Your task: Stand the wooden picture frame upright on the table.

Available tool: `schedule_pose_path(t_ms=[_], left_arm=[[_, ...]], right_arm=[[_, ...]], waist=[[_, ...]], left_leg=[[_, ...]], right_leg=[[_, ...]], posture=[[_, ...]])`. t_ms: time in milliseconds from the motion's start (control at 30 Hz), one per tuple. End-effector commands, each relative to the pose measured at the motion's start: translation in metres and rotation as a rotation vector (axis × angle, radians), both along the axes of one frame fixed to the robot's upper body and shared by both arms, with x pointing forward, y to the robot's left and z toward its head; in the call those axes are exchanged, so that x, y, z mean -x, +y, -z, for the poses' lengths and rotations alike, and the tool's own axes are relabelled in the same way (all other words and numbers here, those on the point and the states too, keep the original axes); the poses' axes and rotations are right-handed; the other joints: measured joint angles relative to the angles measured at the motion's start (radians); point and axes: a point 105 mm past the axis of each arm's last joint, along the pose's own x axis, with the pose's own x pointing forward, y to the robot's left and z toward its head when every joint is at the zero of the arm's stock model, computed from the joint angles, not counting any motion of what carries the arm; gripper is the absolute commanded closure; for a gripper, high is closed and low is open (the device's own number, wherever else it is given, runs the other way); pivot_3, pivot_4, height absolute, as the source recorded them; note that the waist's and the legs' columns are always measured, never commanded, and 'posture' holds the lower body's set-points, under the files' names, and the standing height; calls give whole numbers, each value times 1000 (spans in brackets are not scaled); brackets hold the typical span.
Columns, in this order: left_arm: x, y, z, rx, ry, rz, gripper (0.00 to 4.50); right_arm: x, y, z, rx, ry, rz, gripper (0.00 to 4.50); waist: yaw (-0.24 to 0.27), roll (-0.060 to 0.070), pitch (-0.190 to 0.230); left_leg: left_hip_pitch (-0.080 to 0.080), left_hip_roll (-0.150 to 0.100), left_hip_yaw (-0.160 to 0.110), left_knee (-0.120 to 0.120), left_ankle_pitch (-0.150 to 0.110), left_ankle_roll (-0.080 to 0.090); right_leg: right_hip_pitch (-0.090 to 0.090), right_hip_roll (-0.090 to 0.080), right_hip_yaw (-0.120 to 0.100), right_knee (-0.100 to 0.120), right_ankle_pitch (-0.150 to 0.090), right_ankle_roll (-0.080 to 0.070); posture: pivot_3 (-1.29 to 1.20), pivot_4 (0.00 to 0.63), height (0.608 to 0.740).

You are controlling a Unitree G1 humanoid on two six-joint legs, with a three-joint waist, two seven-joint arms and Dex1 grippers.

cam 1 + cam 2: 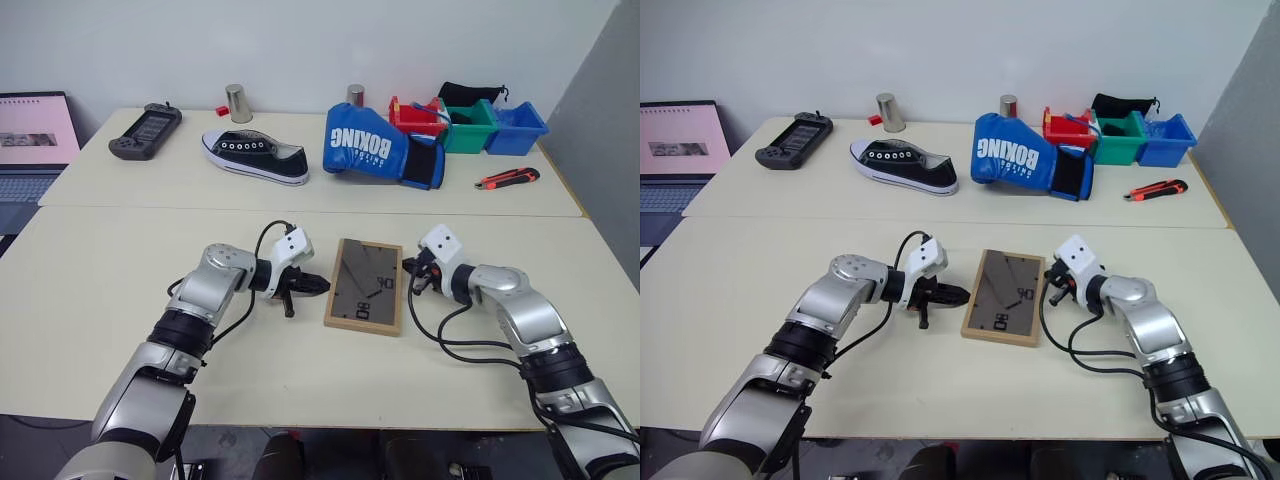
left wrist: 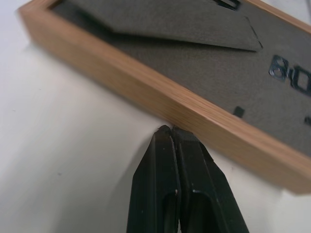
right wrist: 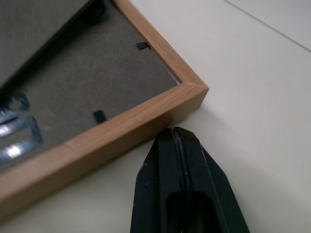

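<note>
Two robot grippers reached inward over the near half of the table (image 1: 110,300), one from each side. Left gripper (image 1: 320,286) had its black fingers (image 2: 167,160) pressed together, holding nothing; the tips sat at the left long edge of the wooden picture frame (image 1: 366,286), touching it or just short of it. Right gripper (image 1: 410,283) was likewise pinched closed and empty, its fingers (image 3: 182,165) just beside the frame's right long edge, close to one corner.

Between the two grippers the frame lay flat and face down on the near panel, just near of the thin seam. Its dark grey back board faced up, with the prop leg (image 1: 362,264) folded against it and small metal hangers near one end. The light-wood border ran all around.

Farther off, on the far panel, lay a black-and-white sneaker (image 1: 255,156), a blue boxing glove (image 1: 375,146), a black handheld game console (image 1: 146,131), two small metal cans (image 1: 238,103), an orange utility knife (image 1: 507,178), and red, green and blue bins (image 1: 480,122). At the far left stood a laptop (image 1: 35,145).
</note>
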Motion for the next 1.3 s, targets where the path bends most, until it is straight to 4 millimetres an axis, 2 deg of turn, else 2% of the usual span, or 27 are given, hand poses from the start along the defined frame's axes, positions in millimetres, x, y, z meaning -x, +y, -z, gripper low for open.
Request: schedule_pose_path(t_ms=[33, 167, 267, 333, 433, 533, 667, 800, 1000, 1200, 1300], left_arm=[[13, -1, -19, 35, -36, 28, 4473], [24, 4, -19, 32, -19, 8, 4473], [21, 22, -14, 7, -26, -73, 4473], [18, 31, -14, -4, -38, -115, 4473], [18, 34, -17, 2, -50, -141, 4473], [23, 30, -19, 17, -41, -130, 4473], [30, 22, -19, 30, -18, -99, 4473], [30, 20, -16, 25, 0, -103, 4473], [24, 14, -13, 20, -33, -116, 4473], [15, 24, -20, 18, -57, -161, 4473], [12, 37, -22, 1, -63, -197, 4473]], right_arm=[[-1, 24, -16, -38, -57, -73, 4500], [5, 31, -12, -30, -44, -115, 4500], [7, 18, -3, 35, -42, -108, 4500], [9, 2, 1, 75, -27, -90, 4500], [17, -18, 1, 120, -10, -89, 4500], [28, -22, -5, 120, 13, -124, 4500], [42, -2, -14, 50, 40, -207, 4500], [50, 14, -12, 25, 73, -260, 4500], [48, 29, -10, -18, 79, -262, 4500], [52, 41, -7, -17, 81, -293, 4500], [53, 50, -9, -29, 78, -313, 4500]], waist=[[-3, 0, 0], [-9, 0, 0], [-8, 0, 0], [-8, 0, 0], [-2, 0, 0], [5, 0, 0], [4, 0, 0], [-1, 0, 0], [-4, 0, 0], [-7, 0, 0], [-9, 0, 0]], left_leg=[[0, 0, 0, 0, 0, 0], [0, 0, 0, 0, 0, 0], [0, 0, -1, 0, 0, 0], [0, 0, -1, 0, 0, 0], [0, 0, -1, 0, 0, 0], [0, -1, -1, 1, 0, 0], [1, 0, -1, 0, 0, 0], [1, 0, 0, 0, 0, 0], [1, 0, -1, 0, 0, 0], [1, 1, -1, 0, 0, 0], [1, 1, -1, 0, 0, 0]], right_leg=[[0, 0, 0, 0, 0, 0], [0, 0, 0, 1, 0, 0], [0, 0, 0, 2, 0, 0], [0, 0, 0, 2, 0, 0], [0, 0, 0, 2, 0, 0], [1, -1, 0, 1, 0, 0], [0, 0, 0, 1, 0, 0], [0, 0, 0, 2, 0, 0], [0, 0, 0, 2, 0, 0], [0, 1, 0, 2, 0, 0], [0, 1, 0, 2, 0, 0]], posture=[[0, 150, 740], [0, 150, 740], [0, 150, 740], [0, 150, 740], [0, 150, 740], [0, 150, 740], [0, 150, 740], [0, 150, 740], [0, 150, 740], [0, 150, 740], [0, 150, 740]])
